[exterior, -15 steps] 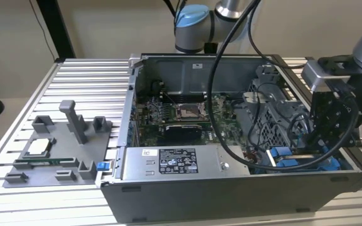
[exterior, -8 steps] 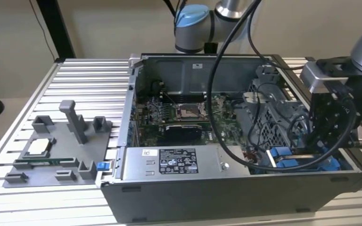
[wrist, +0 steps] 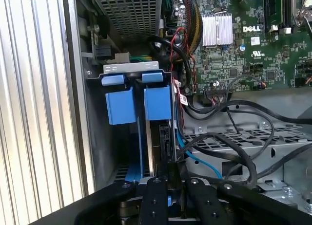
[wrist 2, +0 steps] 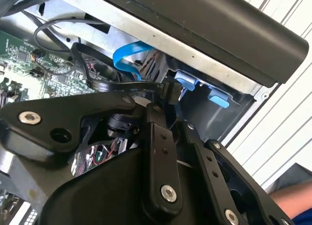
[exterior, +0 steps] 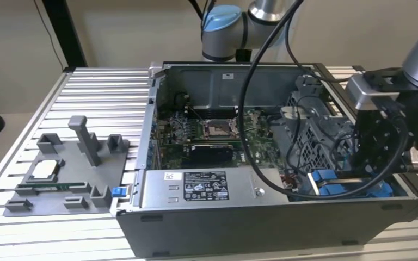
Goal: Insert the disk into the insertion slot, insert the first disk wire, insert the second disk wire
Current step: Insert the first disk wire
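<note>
Your jaws sit low inside the open computer case [exterior: 267, 228], closed on the black connector [wrist 2: 169, 90] of a flat black disk wire [wrist 2: 109, 85]. Just ahead of the jaws, the disk [wrist: 163, 137] stands on edge inside the insertion slot [wrist: 119, 105], between the blue rails, with the blue tabs at its far end. The held connector is close to the disk's near edge; whether the two touch cannot be told. A light blue cable [wrist 2: 127, 59] loops just beside the jaws, and the motherboard [wrist: 253, 40] lies further off to one side. The case rests on the ribbed table [exterior: 100, 92].
</note>
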Available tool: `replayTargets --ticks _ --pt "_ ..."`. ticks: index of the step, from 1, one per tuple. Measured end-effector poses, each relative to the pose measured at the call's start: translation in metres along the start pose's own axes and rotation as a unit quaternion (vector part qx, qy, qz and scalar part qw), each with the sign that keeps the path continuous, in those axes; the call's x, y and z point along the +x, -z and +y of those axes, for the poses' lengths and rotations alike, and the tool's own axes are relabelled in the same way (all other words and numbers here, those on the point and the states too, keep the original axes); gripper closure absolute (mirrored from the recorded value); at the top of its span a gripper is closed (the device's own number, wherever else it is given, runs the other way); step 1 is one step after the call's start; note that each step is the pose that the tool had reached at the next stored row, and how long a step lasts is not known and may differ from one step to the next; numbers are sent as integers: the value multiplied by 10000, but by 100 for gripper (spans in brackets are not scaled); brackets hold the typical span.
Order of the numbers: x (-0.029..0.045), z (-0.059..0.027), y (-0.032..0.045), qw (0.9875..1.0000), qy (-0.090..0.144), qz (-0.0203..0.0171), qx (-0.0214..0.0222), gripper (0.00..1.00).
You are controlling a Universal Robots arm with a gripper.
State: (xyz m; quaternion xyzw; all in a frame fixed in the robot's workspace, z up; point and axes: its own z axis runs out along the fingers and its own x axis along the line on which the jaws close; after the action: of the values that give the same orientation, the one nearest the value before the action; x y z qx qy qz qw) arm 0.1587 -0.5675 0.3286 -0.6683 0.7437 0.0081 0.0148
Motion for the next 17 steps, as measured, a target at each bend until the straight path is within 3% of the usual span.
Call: replayTargets --ticks 8,17 --pt "-1 -1 56 10000 0 10 -10 0" --pt "-8 -2 273 10000 -3 14 -46 0"
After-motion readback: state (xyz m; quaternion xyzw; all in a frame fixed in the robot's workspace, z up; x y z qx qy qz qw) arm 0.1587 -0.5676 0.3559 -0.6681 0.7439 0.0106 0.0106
